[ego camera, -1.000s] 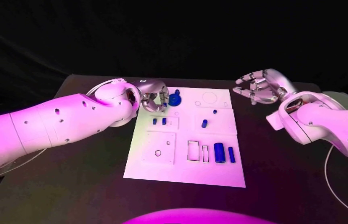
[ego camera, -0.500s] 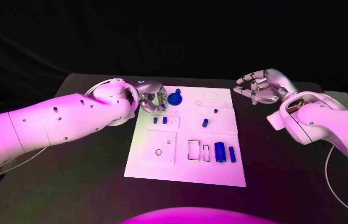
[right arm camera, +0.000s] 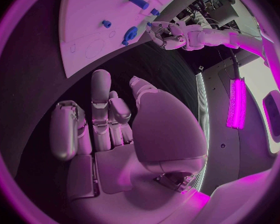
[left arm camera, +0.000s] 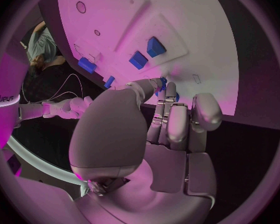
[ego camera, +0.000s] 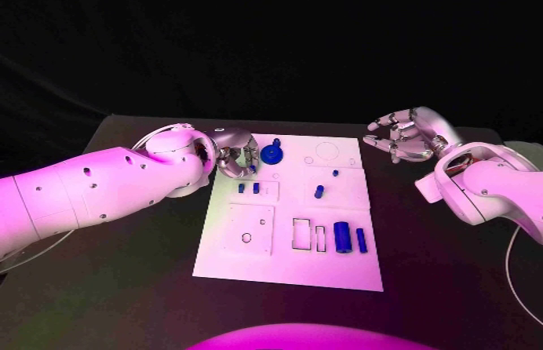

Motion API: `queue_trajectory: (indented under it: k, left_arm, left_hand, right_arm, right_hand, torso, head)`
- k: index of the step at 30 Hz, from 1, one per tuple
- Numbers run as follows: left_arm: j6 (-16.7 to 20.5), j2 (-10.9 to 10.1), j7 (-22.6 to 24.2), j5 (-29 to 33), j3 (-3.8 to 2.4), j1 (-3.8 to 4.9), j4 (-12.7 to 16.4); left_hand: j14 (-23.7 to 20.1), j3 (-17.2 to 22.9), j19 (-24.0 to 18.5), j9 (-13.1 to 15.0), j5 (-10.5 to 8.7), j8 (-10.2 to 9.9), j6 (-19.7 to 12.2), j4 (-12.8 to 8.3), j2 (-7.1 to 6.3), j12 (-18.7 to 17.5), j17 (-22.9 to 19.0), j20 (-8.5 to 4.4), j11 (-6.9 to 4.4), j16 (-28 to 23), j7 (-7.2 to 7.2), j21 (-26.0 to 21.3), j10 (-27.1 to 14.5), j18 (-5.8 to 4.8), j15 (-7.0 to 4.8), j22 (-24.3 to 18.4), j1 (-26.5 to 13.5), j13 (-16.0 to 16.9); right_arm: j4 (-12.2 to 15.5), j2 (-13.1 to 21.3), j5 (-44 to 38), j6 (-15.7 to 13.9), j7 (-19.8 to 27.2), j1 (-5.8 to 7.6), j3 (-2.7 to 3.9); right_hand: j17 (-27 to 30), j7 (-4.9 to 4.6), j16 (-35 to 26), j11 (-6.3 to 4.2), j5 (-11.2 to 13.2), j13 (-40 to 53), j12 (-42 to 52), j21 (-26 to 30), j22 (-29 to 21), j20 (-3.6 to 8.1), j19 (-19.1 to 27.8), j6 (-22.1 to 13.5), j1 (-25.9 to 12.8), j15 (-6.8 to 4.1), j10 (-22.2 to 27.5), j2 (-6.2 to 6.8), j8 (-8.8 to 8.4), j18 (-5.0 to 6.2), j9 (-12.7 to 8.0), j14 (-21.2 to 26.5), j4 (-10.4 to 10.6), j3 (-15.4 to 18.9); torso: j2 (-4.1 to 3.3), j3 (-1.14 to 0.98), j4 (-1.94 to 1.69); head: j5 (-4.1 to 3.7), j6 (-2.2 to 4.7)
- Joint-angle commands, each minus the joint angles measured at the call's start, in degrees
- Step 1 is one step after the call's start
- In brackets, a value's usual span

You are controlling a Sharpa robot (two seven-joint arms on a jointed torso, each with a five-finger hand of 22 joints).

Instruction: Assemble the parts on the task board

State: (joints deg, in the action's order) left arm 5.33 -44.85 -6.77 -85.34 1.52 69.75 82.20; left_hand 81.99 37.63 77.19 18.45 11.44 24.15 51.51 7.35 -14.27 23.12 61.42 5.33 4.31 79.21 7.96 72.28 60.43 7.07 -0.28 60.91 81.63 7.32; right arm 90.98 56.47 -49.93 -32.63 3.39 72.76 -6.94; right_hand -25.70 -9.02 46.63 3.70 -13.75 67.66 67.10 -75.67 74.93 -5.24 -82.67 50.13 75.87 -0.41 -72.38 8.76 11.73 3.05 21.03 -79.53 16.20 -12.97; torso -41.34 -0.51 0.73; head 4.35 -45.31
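Head view: the left hand (ego camera: 235, 155) reaches over the white task board's (ego camera: 289, 267) far corner, fingertips right beside a round blue part (ego camera: 273, 155). The right hand (ego camera: 409, 136) hovers off the board, fingers loosely curled, empty.

Left wrist view: blue parts (left arm camera: 155, 47) lie beyond its fingertips.

Right wrist view: fingers (right arm camera: 100, 92) apart.

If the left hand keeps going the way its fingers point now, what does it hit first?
Most likely the round blue part at the far corner of the task board. The left hand has its fingertips right beside it; whether they touch it already is unclear.
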Motion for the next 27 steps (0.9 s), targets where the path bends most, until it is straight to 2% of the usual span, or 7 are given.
queue_trajectory:
  k: [1, 23, 27]
  left_arm:
    - [-1.3, 0.2, 0.2, 0.4, 0.0, -0.04, 0.1]
    - [-2.3, 0.9, 0.1, -0.4, 0.3, -0.38, -0.5]
    - [-2.4, 0.9, -0.3, -0.4, 0.32, -0.41, -0.7]
  left_hand:
    - [0.0, -0.2, -0.3, -0.1, -0.17, -0.3, 0.4, -0.1, -0.14, -0.4, -0.1, -0.01, 0.04, -0.1, 0.08, -0.3, 0.3, -0.94, 0.26, -0.1, -0.4, -0.1]
    - [-0.1, -0.3, -0.4, 0.0, -0.23, -0.4, 0.6, -0.1, -0.12, -0.6, -0.3, -0.03, 0.03, -0.1, 0.08, -0.4, 0.5, -0.89, 0.27, -0.3, -0.5, -0.1]
    - [-0.3, -0.6, -0.7, -0.2, -0.24, -1.1, 0.1, 0.0, -0.62, -1.6, -0.8, 0.02, 0.33, -0.3, 0.33, -0.7, 0.2, -0.82, 0.47, -0.7, -1.0, -0.4]
  right_arm:
    - [0.1, 0.0, -0.3, 0.2, 0.5, -0.04, 0.0]
    - [0.0, 0.0, -0.3, 0.2, 0.5, -0.05, 0.0]
    - [0.0, 0.0, -0.3, 0.1, 0.5, -0.05, 0.0]
  right_hand:
    - [0.1, 0.32, 0.2, -0.01, -0.1, 0.0, 0.1, 0.2, 5.7, 0.0, 0.4, -0.2, -0.4, -0.44, -0.2, 0.33, 0.36, 0.48, 0.1, 0.1, 0.2, 0.0]
    - [0.1, 0.32, 0.2, -0.01, -0.1, 0.0, 0.1, 0.2, 5.7, 0.0, 0.4, -0.2, -0.4, -0.44, -0.2, 0.33, 0.36, 0.48, 0.1, 0.1, 0.2, 0.0]
    - [0.1, 0.34, 0.2, -0.03, -0.1, -0.3, -0.1, 0.4, 5.6, 0.03, 0.5, -0.3, -0.4, -0.47, -0.2, 0.32, 0.45, 0.53, 0.1, 0.1, 0.1, 0.0]
  torso:
    - [0.02, 0.04, -0.01]
    - [0.01, 0.07, -0.03]
    - [0.04, 0.03, -0.05]
  head:
    - [0.03, -0.1]
    - [-0.05, -0.31]
    - [-0.04, -0.3]
